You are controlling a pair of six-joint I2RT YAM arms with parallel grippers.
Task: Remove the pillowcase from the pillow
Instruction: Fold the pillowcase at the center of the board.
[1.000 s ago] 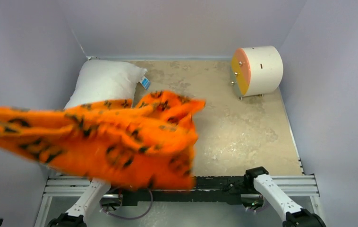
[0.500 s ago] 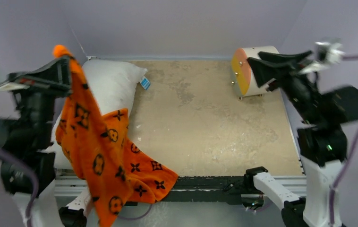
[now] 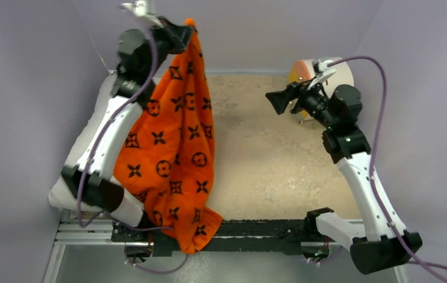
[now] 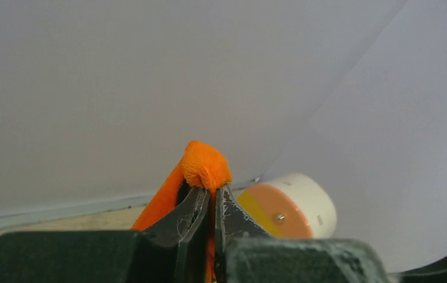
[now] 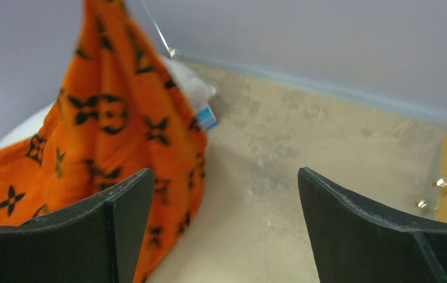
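The orange pillowcase [image 3: 177, 147] with black monogram motifs hangs full length from my left gripper [image 3: 184, 30], raised high at the back left. Its lower end drapes over the table's near edge. In the left wrist view the left gripper [image 4: 212, 191] is shut on a bunched tuft of the pillowcase [image 4: 206, 165]. The white pillow [image 3: 59, 197] lies along the left wall, mostly hidden behind the arm and the cloth; its blue tag [image 5: 207, 118] shows in the right wrist view. My right gripper [image 3: 277, 101] hovers open over the right half of the table, with nothing between its fingers [image 5: 124, 206].
A white cylinder with an orange and yellow face [image 3: 327, 82] stands at the back right, just behind the right gripper. Lavender walls close in the left, back and right. The beige tabletop [image 3: 268, 165] lies between the hanging cloth and the right arm.
The left arm swung the pillowcase from the near left down to the back, so it now hangs straight. The right gripper opened wide and moved left, in front of the cylinder.
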